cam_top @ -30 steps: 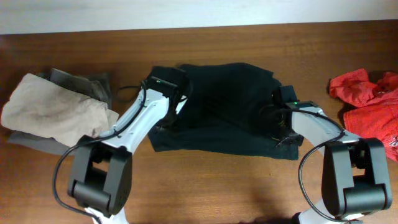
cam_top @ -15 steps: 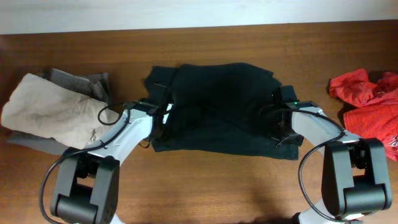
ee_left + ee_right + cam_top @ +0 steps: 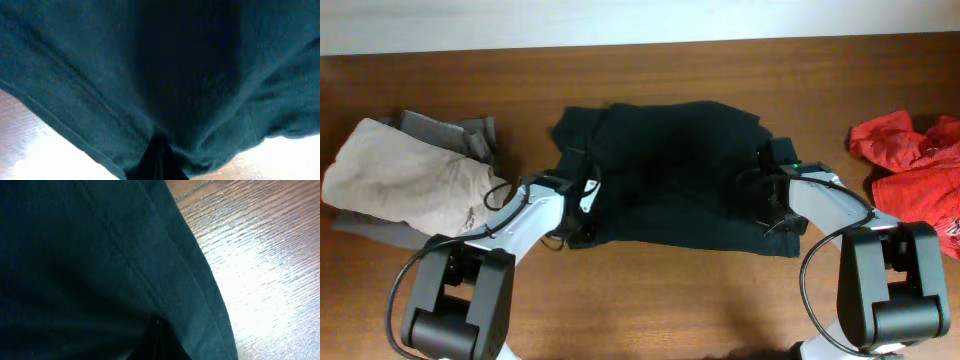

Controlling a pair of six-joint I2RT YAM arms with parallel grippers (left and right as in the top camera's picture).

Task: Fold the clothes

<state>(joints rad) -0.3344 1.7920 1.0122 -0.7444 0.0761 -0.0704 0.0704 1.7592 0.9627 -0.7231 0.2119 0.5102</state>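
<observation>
The black T-shirt [image 3: 670, 170] lies spread on the table [image 3: 670, 300] between your two grippers. It is roughly flat with soft folds across its middle; its far edge lies beyond both grippers and its near hem runs from one to the other. Your left gripper [image 3: 582, 212] sits at the shirt's near left corner with its jaws closed on the fabric. In the left wrist view the dark cloth fills the frame and puckers down into the pinch at the bottom, with a stitched hem running diagonally and bare wood showing low on either side. Your right gripper [image 3: 775, 208] sits at the shirt's right edge, also clamped on the cloth. Its wrist view shows the double-stitched hem drawn into the closed fingers, with wood grain right beside them on the outer side. Outward from the left gripper, apart from the shirt, a beige garment [image 3: 405, 180] lies partly over a grey garment [image 3: 455, 130]. Outward from the right gripper, near the table's end, lies a crumpled red garment [image 3: 910, 165], also apart from the shirt.
</observation>
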